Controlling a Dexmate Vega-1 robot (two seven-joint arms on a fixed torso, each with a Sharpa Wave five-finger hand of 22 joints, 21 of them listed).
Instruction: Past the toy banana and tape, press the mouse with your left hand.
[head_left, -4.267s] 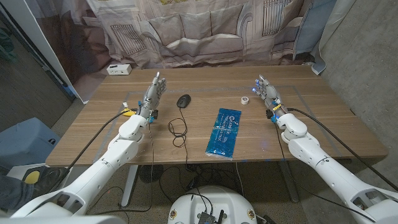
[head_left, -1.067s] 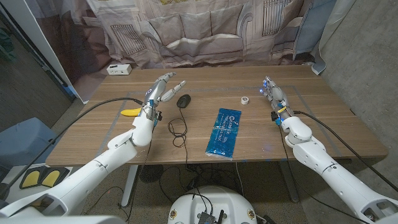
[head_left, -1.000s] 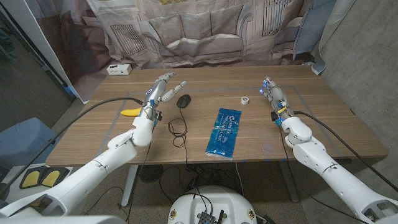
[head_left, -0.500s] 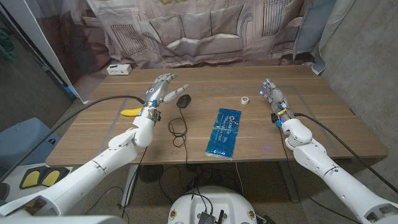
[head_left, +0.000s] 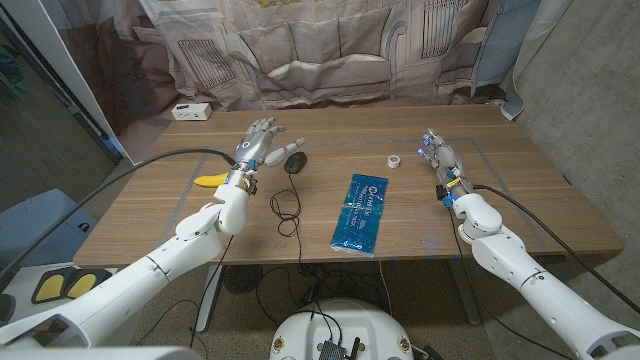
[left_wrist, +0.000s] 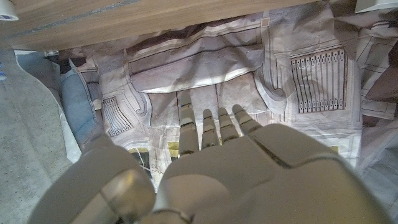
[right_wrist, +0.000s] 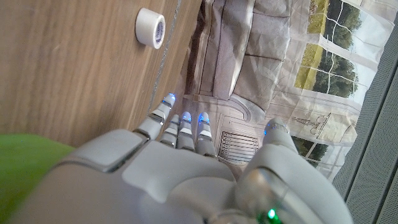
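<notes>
Left hand (head_left: 261, 139) was seen raised, fingers spread, nothing held, just beside the mouse (head_left: 295, 161) on the desk (head_left: 520, 190), likely poised to press. Toy banana (head_left: 211, 180) was noted behind it.

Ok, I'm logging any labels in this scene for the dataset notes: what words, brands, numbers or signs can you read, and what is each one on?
Blue packet: white lettering runs along it, too small and blurred to read.
White box at the table's far left corner: dark marks on its face, not readable.
Tape roll: plain white, no print visible.
Mouse and toy banana: no visible markings.
Nothing can be quoted with confidence.
</notes>
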